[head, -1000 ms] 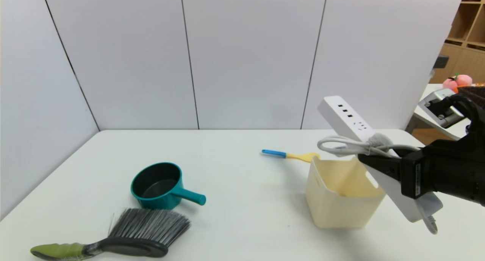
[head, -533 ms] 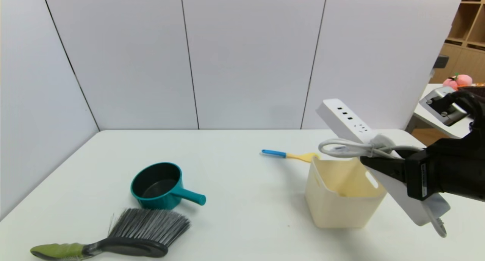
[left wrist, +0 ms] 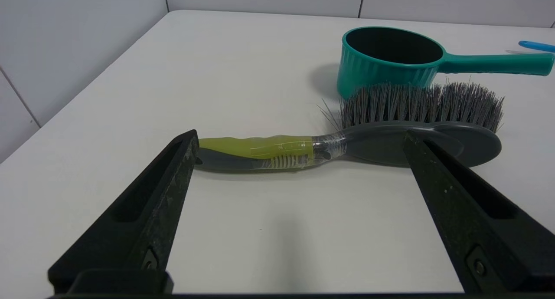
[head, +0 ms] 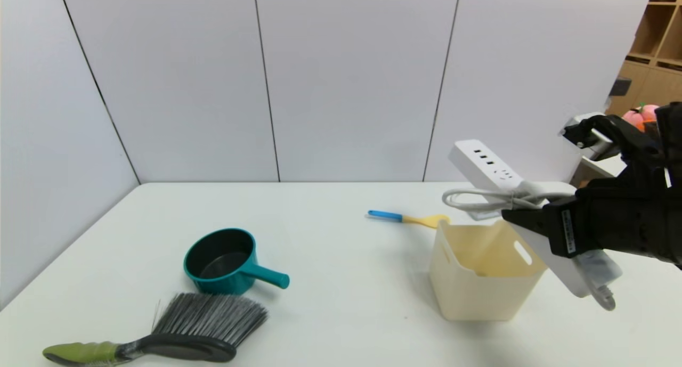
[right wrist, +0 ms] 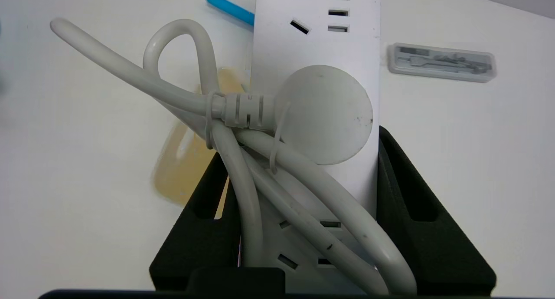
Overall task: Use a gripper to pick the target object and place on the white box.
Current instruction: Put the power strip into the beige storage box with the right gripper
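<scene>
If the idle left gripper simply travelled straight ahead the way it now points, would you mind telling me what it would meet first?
Probably the grey-bristled hand brush with the green handle: it lies across the open left gripper, just ahead. The teal plastic saucepan sits behind it. Depth is uncertain.

The white tabletop [head: 341,239] is carrying a teal pot [head: 226,260], a brush [head: 176,329] lower left, a blue-handled spatula [head: 407,218] and the white box [head: 482,271] right of centre.

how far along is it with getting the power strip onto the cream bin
Done: the power strip is picked up, clear of the table, clamped with its tied cord in the right gripper. In hand: it hangs tilted beside and above the cream bin. Left: move over the bin, set it down, release. The left gripper sits open by the brush.
</scene>
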`<control>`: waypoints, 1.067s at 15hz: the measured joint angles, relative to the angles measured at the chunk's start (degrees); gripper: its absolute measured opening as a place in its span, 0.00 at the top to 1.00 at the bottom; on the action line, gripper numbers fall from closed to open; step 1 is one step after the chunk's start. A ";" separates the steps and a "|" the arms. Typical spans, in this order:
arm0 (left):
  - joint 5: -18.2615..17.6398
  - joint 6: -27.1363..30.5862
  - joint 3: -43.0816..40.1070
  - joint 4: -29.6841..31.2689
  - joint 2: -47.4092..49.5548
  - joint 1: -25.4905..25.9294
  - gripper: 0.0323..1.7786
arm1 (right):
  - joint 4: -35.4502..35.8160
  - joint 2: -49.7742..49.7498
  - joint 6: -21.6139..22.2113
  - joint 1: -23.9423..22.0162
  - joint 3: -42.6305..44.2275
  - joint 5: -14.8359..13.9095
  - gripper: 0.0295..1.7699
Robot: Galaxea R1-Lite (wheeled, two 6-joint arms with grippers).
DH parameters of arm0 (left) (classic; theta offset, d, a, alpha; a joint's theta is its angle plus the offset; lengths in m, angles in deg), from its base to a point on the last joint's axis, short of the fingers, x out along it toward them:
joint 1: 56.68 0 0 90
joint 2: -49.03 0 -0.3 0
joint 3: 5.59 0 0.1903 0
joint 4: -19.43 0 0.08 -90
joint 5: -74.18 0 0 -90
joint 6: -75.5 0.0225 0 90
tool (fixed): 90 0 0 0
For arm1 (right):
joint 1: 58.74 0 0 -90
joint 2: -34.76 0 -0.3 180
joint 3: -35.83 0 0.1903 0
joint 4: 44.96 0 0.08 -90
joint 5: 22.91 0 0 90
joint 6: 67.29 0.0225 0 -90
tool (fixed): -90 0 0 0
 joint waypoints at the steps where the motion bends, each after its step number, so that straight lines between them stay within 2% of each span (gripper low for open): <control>1: 0.00 0.01 0.00 0.00 0.00 0.00 0.05 | 0.04 0.51 0.27 0.63 0.35 -0.33 0.53; 3: 0.00 0.01 0.00 0.00 0.00 0.00 0.05 | -0.05 1.43 2.18 2.78 1.27 -2.22 0.53; 5: 0.00 0.01 0.00 0.00 0.00 0.00 0.05 | -2.15 2.58 6.86 6.80 3.63 -6.64 0.53; 7: 0.00 0.01 0.00 0.00 0.00 0.00 0.05 | -7.88 4.21 12.76 10.44 7.50 -11.90 0.53; 8: 0.00 0.01 0.00 0.00 0.00 0.00 0.05 | -9.95 4.85 14.38 11.22 8.59 -13.20 0.53; 13: 0.00 0.00 0.00 0.00 0.00 0.00 0.05 | -10.58 6.96 15.08 13.12 9.68 -14.10 0.53; 16: 0.02 0.01 0.00 0.00 0.00 -0.02 0.05 | -10.69 7.98 17.73 13.23 9.56 -14.19 0.53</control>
